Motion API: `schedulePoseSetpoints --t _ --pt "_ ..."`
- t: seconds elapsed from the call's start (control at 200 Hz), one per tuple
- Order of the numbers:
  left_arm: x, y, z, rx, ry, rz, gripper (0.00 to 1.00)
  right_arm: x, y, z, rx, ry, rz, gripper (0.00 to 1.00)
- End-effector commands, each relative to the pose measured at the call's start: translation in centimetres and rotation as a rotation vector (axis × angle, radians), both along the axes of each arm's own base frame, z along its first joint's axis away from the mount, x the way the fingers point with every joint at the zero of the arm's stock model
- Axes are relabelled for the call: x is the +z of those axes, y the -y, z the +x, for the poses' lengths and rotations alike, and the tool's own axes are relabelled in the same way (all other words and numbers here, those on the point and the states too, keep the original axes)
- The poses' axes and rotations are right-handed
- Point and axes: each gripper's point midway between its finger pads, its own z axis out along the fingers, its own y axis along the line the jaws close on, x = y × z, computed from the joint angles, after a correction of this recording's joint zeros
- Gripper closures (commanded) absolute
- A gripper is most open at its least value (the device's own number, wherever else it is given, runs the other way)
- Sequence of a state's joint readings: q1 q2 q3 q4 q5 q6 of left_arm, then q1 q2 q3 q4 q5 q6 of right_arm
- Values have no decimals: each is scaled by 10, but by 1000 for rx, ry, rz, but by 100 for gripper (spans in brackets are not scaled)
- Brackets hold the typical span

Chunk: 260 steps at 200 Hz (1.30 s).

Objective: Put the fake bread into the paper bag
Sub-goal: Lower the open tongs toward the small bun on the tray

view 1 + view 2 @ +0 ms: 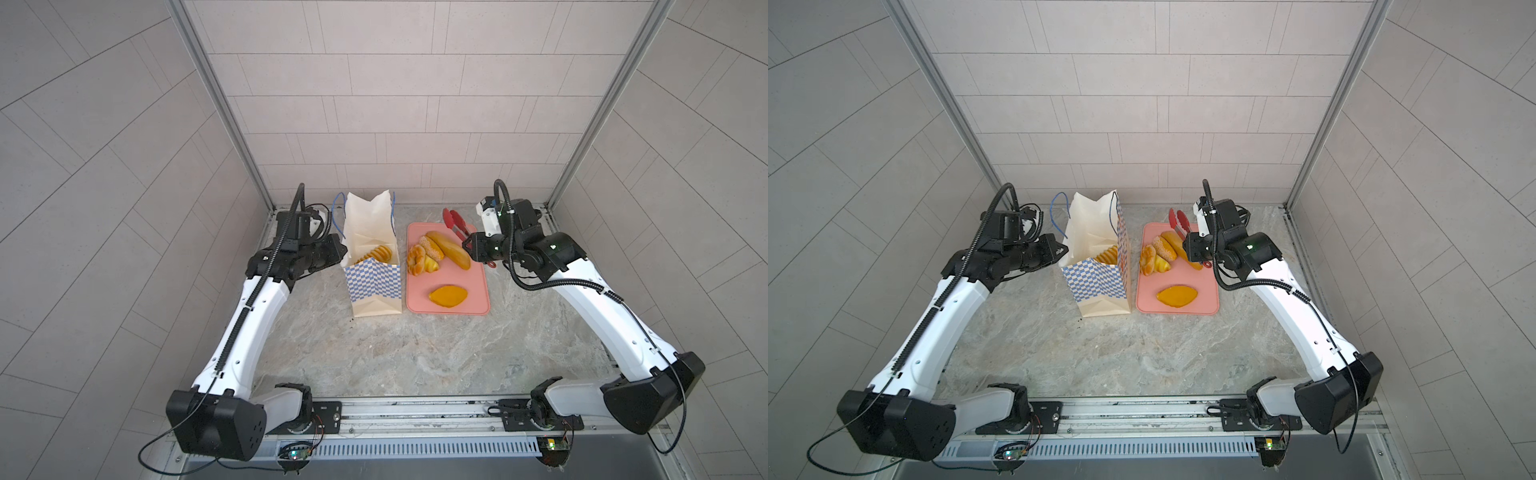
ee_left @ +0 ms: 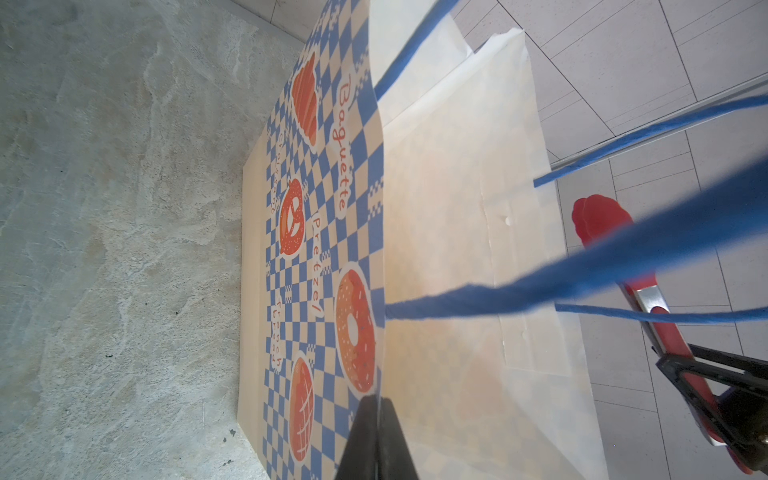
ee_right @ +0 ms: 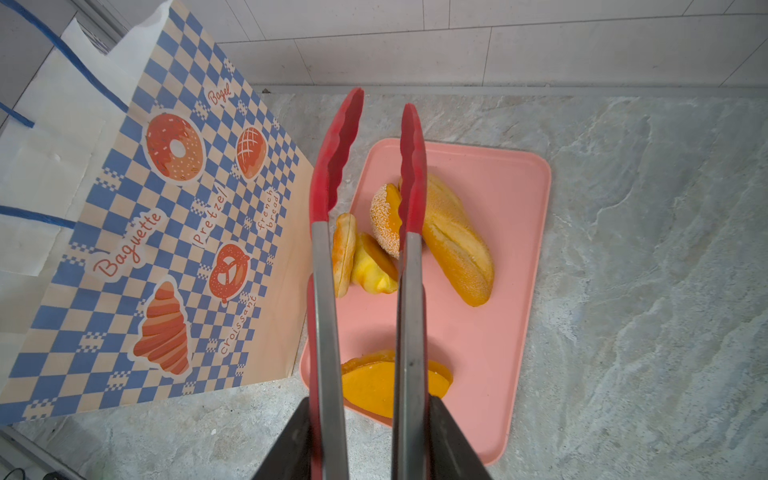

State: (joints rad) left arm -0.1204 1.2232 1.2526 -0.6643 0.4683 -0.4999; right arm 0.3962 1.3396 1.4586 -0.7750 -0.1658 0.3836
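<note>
Fake bread (image 1: 451,249) mostly lies on the pink tray (image 1: 473,286), with one piece inside the paper bag (image 1: 374,286). Left claw (image 2: 377,403) is closed on the bag's rim. The right claw (image 3: 370,401) grips open, empty red tongs (image 3: 332,166) (a rounded loaf could slip out mid-carry).

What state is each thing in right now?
Paper bag: upright, mouth open, one ridged pastry inside.
Left gripper: shut on the bag's rim.
Right gripper: shut on the tongs.
Tongs: held up, tips apart, gripping nothing.
Tray: flat on the table.
Long loaf: lying on the tray.
Sesame bun: on the tray, against the loaf.
Flat pastry: alone on the tray's near end.
</note>
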Motion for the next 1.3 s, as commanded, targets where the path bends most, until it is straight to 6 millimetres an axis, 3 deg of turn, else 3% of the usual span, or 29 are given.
schedulePoseSetpoints --t 0.0,0.635,1.296 --pt "8 1 2 -5 25 1 100 5 -7 6 2 18 52 59" --pt "7 2 2 -6 24 0 100 -50 -38 6 53 -101 48 57" --pt "7 2 2 -7 25 4 100 -88 -54 10 67 -162 -40 51"
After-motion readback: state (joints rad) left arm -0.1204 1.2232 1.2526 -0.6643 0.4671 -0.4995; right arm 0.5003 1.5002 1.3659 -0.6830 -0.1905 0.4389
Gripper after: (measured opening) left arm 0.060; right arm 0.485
